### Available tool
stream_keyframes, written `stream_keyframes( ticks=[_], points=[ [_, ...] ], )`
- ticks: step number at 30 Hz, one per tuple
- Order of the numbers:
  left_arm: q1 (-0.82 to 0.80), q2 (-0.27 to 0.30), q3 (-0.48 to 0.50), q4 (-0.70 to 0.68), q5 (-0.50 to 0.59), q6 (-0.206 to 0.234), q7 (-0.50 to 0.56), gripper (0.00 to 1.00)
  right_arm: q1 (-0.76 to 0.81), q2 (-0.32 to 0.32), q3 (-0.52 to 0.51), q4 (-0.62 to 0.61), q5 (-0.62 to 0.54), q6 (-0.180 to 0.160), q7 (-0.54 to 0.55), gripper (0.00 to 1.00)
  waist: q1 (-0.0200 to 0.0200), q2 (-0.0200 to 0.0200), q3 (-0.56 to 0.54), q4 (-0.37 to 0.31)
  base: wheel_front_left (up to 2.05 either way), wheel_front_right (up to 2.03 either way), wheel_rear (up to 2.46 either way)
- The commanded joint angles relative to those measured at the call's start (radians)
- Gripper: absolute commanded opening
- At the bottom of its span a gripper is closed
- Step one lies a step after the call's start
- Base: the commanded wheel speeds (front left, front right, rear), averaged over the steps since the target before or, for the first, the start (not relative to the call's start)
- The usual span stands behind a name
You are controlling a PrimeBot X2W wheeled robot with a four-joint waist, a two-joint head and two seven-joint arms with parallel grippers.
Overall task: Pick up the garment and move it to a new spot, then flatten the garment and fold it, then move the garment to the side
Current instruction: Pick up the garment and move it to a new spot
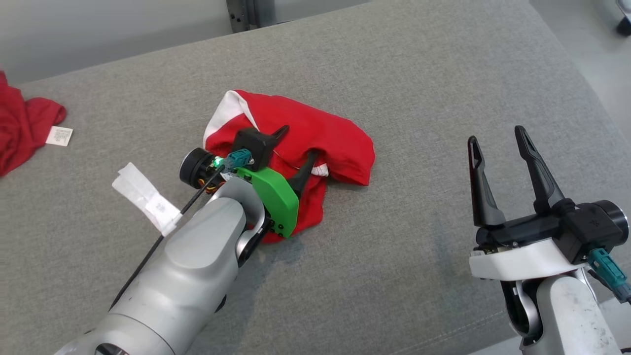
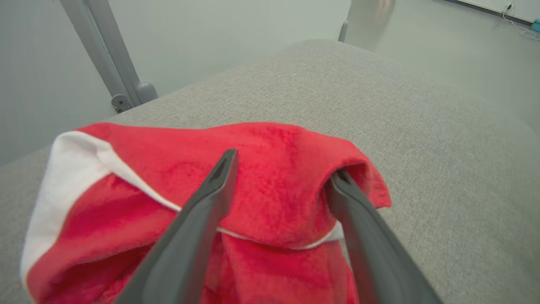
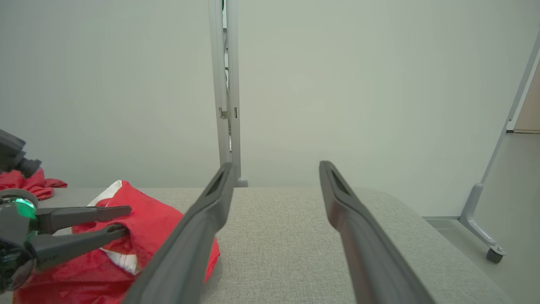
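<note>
The garment (image 1: 315, 128) is a red cloth with white trim, lying crumpled near the middle of the grey padded table (image 1: 419, 74). My left gripper (image 1: 296, 145) is low over its near part, open, fingers spread across the cloth. In the left wrist view the garment (image 2: 274, 143) lies between and under the left gripper (image 2: 283, 164), and one fingertip (image 2: 339, 179) is tucked beneath a fold. My right gripper (image 1: 497, 135) stands open and holds nothing, well to the right of the garment. The right wrist view shows the right gripper (image 3: 276, 165), with the garment (image 3: 143, 211) and left gripper (image 3: 124, 219) at lower left.
A second red cloth (image 1: 19, 123) with a white label (image 1: 59, 136) lies at the table's far left edge. A white tag (image 1: 145, 197) hangs by my left forearm. A metal post (image 1: 246, 12) stands behind the table. The floor drops off at the right edge (image 1: 606, 98).
</note>
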Motion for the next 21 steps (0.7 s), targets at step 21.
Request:
stream_keyframes(
  ticks=[21],
  points=[
    [0.432, 0.106, 0.401, -0.434, 0.114, 0.165, -0.04, 1.0, 0.086, -0.003, -0.008, 0.054, -0.024, 0.0, -0.003, 1.0, 0.0001, 0.0, -0.154, 0.189, 0.0, 0.0, 0.0]
  ],
)
